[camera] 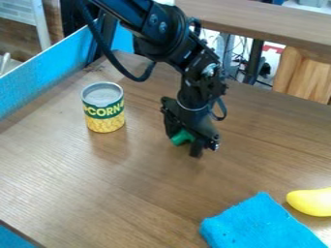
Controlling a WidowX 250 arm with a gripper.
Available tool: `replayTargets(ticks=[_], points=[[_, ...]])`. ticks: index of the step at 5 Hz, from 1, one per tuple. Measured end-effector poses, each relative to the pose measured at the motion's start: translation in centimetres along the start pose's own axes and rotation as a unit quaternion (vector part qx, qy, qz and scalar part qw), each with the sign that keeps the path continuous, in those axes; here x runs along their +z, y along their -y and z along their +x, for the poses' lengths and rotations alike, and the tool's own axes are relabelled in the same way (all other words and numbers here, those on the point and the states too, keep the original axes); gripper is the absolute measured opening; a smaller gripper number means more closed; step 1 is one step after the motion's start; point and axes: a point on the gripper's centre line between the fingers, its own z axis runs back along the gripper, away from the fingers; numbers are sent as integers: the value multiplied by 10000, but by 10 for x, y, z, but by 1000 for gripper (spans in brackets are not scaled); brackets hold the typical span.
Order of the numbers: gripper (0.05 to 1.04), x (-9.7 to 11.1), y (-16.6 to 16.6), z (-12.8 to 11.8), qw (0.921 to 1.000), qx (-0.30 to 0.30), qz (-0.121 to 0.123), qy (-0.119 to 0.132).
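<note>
The black gripper (186, 144) hangs low over the middle of the wooden table, with its fingers closed around a small green object (182, 137). Most of that object is hidden by the gripper, so its full shape cannot be told. To the left, a can of corn (103, 107) with a green and yellow label stands upright, apart from the gripper. A blue cloth (259, 225) lies flat at the lower right. Beside the cloth, at the right edge, is a smooth yellow object (311, 201), partly cut off.
A blue panel (45, 70) borders the table (123, 184) along its left side. Another wooden surface (259, 20) runs across the back, with cables and a light wooden piece (304, 75) below it.
</note>
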Motion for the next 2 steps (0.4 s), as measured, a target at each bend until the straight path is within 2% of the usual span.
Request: replayTargets(ticks=[2], points=[[813,1,-1,-1,10000,-71,31,43]])
